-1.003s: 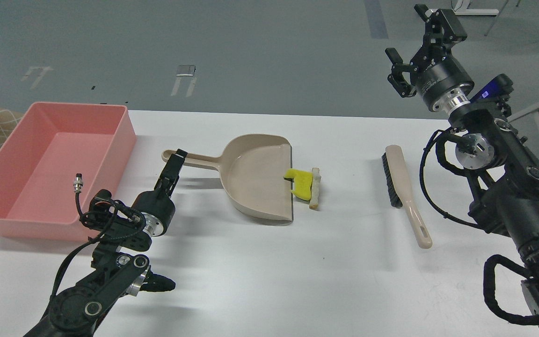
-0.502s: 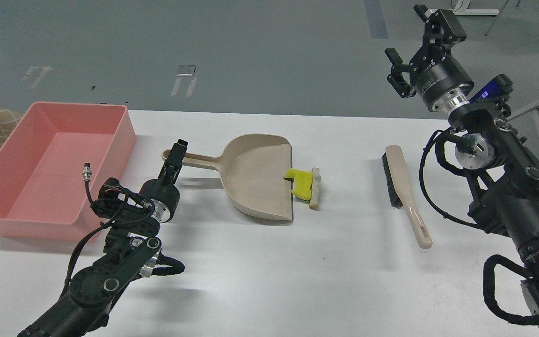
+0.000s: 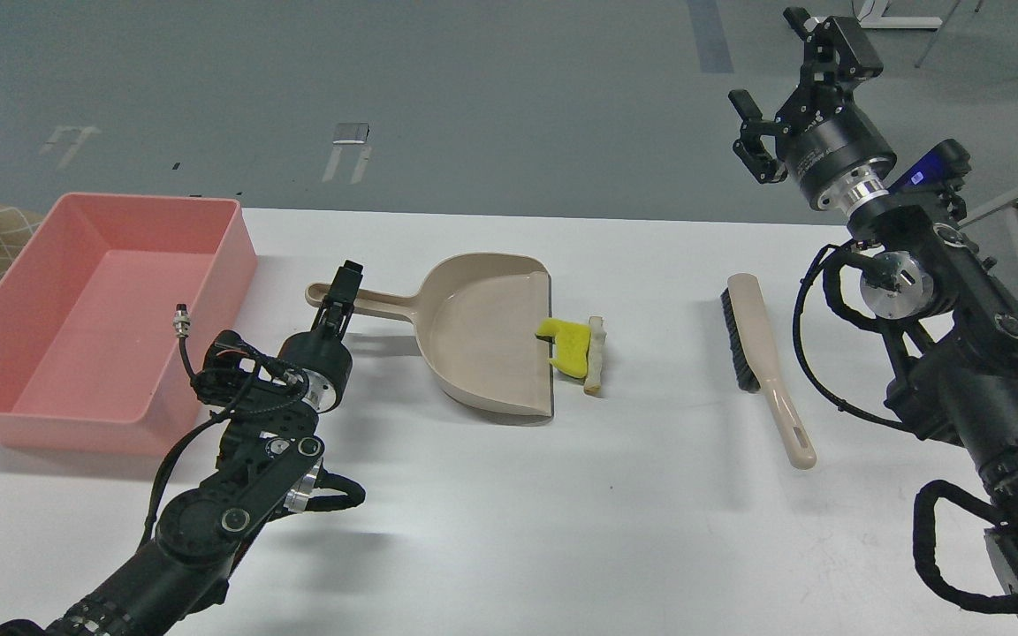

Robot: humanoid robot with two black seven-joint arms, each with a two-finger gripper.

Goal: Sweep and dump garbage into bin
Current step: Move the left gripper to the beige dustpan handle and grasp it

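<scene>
The garbage lies on the white table just right of the dustpan's lip: a bright yellow notched chunk (image 3: 569, 344) and, touching its right side, a pale bread-like wedge (image 3: 596, 353). The beige dustpan (image 3: 482, 336) lies flat with its handle (image 3: 381, 305) pointing left. The salmon-pink bin (image 3: 231, 265) stands at the far left. My left gripper (image 3: 343, 290) sits over the end of the dustpan handle; it is dark and narrow, so I cannot tell its fingers apart. My right gripper (image 3: 778, 75) is open and empty, raised high beyond the table's far right.
A beige hand brush (image 3: 765, 362) with black bristles lies on the table right of the garbage, handle toward me. My right arm's thick links fill the right edge. A checked cloth shows at the left edge beside the bin.
My left arm has moved right and forward, bringing its gripper from beside the handle's end to over it. The right arm, dustpan and garbage have not moved.
</scene>
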